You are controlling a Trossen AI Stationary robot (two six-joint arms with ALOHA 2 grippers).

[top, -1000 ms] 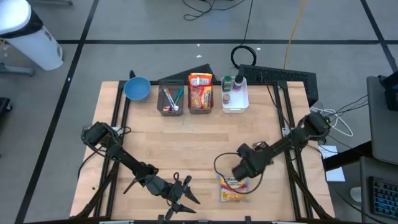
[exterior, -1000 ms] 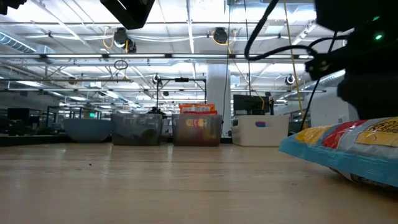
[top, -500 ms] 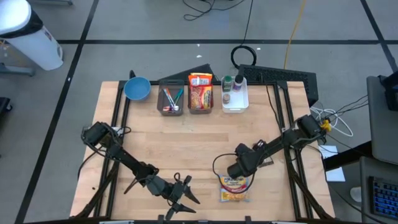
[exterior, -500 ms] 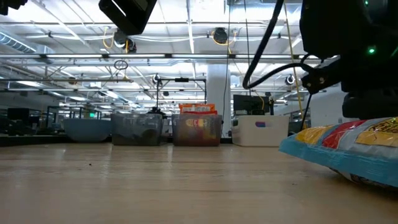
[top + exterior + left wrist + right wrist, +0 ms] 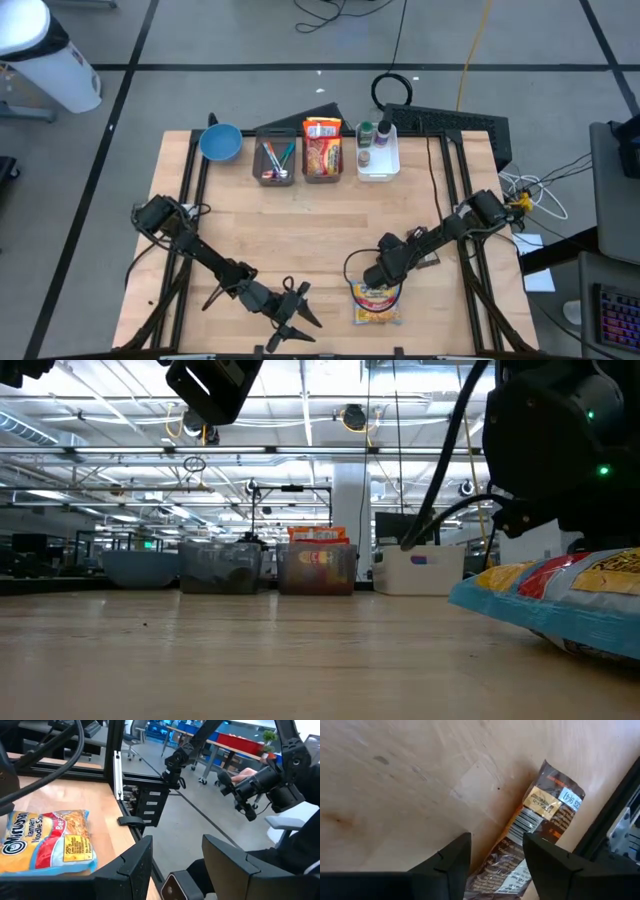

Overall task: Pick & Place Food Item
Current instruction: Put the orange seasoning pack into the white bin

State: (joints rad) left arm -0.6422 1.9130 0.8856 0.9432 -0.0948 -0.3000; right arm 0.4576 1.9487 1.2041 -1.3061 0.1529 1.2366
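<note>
A light wooden table (image 5: 300,230) with a black frame carried everything. Along its far edge stood a row: a blue bowl (image 5: 219,143), then a clear bin of pens (image 5: 274,161), a clear bin holding a noodle packet (image 5: 322,152), and a white bin with small bottles (image 5: 377,150), each just beside the next. Near the front edge, right of centre, a ramen noodle packet (image 5: 375,303) lay flat on the wood. A brown snack wrapper (image 5: 535,835) also lay flat on the boards, close to the table's black side rail (image 5: 615,815).
</note>
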